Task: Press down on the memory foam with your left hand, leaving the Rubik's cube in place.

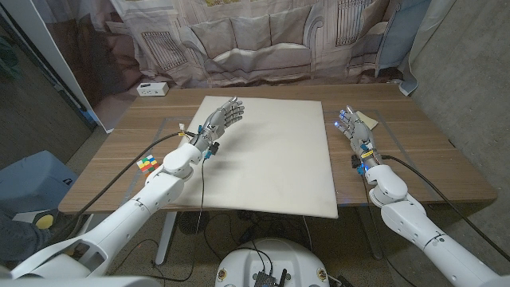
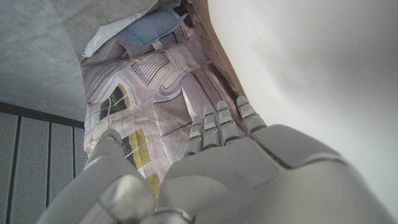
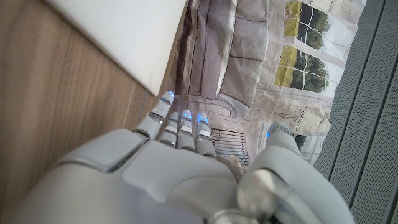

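Seen from the head camera, a large, flat, off-white square slab of memory foam (image 1: 267, 155) covers the middle of a brown wooden table (image 1: 119, 159), its surface smooth and unmarked. The robot's left hand (image 1: 221, 119) hangs over the foam's left far corner, fingers straight and slightly apart, holding nothing; it does not touch the foam. A small multicoloured Rubik's cube (image 1: 147, 164) sits on the bare wood well left of the foam, beside the left forearm. The right hand (image 1: 354, 129) is above the wood just right of the foam, fingers extended with blue-lit tips, empty. A small white box (image 1: 153, 88) sits at the table's far left corner; any writing on it is too small to read. A printed fabric backdrop showing a sofa (image 1: 255, 40) hangs behind the table.

From the left wrist, the left hand (image 2: 224, 162) shows fingers straight beside the pale foam (image 2: 311, 68), with the backdrop (image 2: 149, 93) and grey concrete wall (image 2: 43, 50) beyond.

From the right wrist, the right hand (image 3: 180, 155) stretches open over wood (image 3: 56, 93) near the foam's edge (image 3: 124, 37).
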You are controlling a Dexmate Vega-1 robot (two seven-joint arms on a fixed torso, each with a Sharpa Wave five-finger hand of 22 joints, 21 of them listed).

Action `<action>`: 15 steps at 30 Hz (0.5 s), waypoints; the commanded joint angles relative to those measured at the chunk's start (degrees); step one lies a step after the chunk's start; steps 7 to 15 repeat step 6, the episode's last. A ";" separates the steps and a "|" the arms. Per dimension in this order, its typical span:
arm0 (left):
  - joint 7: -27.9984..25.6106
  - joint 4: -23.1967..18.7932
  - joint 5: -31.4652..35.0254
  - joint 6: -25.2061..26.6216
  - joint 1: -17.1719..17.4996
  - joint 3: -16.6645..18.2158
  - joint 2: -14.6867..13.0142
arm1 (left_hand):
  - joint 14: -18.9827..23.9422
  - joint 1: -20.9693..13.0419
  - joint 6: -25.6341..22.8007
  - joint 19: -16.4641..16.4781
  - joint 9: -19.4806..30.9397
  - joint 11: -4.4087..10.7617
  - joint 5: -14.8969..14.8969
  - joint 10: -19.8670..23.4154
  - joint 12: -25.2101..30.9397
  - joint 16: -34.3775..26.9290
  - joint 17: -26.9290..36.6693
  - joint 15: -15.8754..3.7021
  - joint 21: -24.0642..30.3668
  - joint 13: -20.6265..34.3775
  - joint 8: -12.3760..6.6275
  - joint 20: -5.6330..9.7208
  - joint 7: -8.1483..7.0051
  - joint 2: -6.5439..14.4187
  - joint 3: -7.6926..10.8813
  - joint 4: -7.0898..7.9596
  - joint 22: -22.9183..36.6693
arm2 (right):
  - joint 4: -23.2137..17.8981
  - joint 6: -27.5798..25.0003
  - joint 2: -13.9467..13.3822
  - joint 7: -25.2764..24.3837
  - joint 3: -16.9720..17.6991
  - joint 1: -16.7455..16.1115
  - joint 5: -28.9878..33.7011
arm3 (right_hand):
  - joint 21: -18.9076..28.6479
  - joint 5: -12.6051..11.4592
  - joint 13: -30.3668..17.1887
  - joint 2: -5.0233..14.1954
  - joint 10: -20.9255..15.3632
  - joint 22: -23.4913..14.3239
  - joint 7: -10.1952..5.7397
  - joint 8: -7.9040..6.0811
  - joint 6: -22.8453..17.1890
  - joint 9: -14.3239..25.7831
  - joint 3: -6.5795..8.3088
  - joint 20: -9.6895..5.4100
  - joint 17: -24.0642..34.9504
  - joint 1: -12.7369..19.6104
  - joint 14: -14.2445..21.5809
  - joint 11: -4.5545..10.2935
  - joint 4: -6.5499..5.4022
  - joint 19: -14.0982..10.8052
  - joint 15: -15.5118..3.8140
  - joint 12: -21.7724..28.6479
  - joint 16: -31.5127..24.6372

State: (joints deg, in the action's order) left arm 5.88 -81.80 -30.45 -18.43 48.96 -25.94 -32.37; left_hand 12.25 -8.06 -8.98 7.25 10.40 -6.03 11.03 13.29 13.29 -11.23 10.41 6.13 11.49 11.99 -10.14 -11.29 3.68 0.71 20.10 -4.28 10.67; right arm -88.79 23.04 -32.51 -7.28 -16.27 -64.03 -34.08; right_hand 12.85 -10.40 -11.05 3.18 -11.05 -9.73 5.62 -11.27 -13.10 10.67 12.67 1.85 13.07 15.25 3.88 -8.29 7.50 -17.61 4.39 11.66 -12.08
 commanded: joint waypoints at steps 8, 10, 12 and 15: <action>1.09 0.28 -1.85 -0.02 0.32 0.26 0.44 | -0.29 0.02 -0.71 0.11 0.13 0.32 -0.18 -0.19 -0.22 0.23 0.13 -0.04 0.25 0.10 -0.61 -0.13 0.13 0.10 -0.08 -0.21 -0.06 | -1.51 -0.82 -0.93 -0.63 0.32 -0.51 0.44 | -0.23 0.15 -0.25 0.18 -0.72 -0.19 -0.45 0.04 -0.04 0.19 -0.31 -0.12 -0.09 -0.11 0.36 -0.10 0.11 -0.50 0.32 0.04 -0.12; 1.09 0.28 -1.85 -0.02 0.32 0.26 0.44 | -0.29 0.02 -0.71 0.11 0.13 0.32 -0.18 -0.19 -0.22 0.23 0.13 -0.04 0.25 0.10 -0.61 -0.13 0.13 0.10 -0.08 -0.21 -0.06 | -1.51 -0.82 -0.93 -0.63 0.32 -0.51 0.44 | -0.23 0.15 -0.25 0.18 -0.72 -0.19 -0.45 0.04 -0.04 0.19 -0.31 -0.12 -0.09 -0.11 0.36 -0.10 0.11 -0.50 0.32 0.04 -0.12; 1.09 0.28 -1.85 -0.02 0.32 0.26 0.44 | -0.29 0.02 -0.71 0.11 0.13 0.32 -0.18 -0.19 -0.22 0.23 0.13 -0.04 0.25 0.10 -0.61 -0.13 0.13 0.10 -0.08 -0.21 -0.06 | -1.51 -0.82 -0.93 -0.63 0.32 -0.51 0.44 | -0.23 0.15 -0.25 0.18 -0.72 -0.19 -0.45 0.04 -0.04 0.19 -0.31 -0.12 -0.09 -0.11 0.36 -0.10 0.11 -0.50 0.32 0.04 -0.12; 1.09 0.28 -1.85 -0.02 0.32 0.26 0.44 | -0.29 0.02 -0.71 0.11 0.13 0.32 -0.18 -0.19 -0.22 0.23 0.13 -0.04 0.25 0.10 -0.61 -0.13 0.13 0.10 -0.08 -0.21 -0.06 | -1.51 -0.82 -0.93 -0.63 0.32 -0.51 0.44 | -0.23 0.15 -0.25 0.18 -0.72 -0.19 -0.45 0.04 -0.04 0.19 -0.31 -0.12 -0.09 -0.11 0.36 -0.10 0.11 -0.50 0.32 0.04 -0.12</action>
